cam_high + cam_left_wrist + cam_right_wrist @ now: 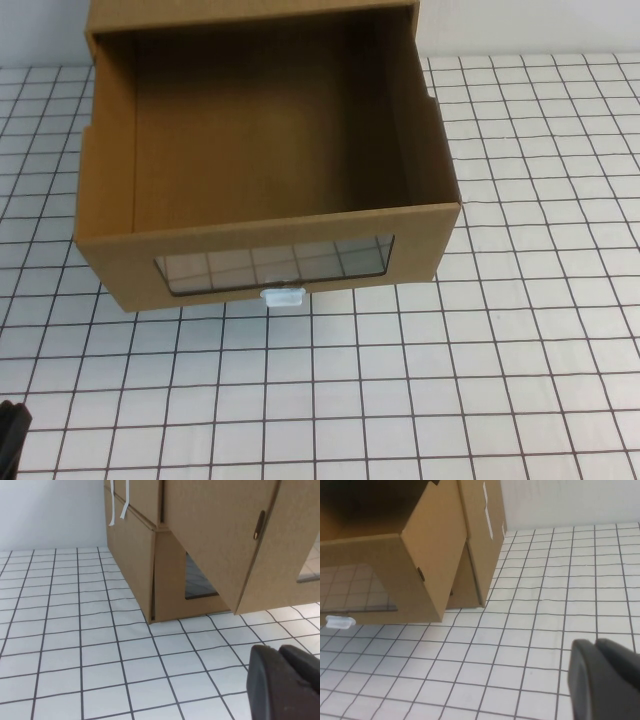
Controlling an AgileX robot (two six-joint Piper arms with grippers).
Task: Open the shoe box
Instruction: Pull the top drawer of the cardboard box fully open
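The shoe box (120, 260) sits at the far middle of the table, a little toward my left, and it stands open. Its front section (420, 235) is tipped out toward me, so from above I look down onto its brown cardboard inside. The front panel has a clear window (275, 265), and a small white tab (282, 296) sits just under the window's lower edge. From my left wrist I see the tipped section (220, 540) leaning away from the outer shell (135, 555), with a wedge-shaped gap between them near the table. From my right wrist the same section (430, 555) shows with the tab (340, 622) at its lower edge.

The box rests on a white table with a black grid (450, 400).

My left gripper (12, 430) is low at the near left corner, well apart from the box, its fingers (265, 680) pressed together on nothing. My right gripper (597, 660) hovers over the bare grid off the box's right side, also pressed together and holding nothing.
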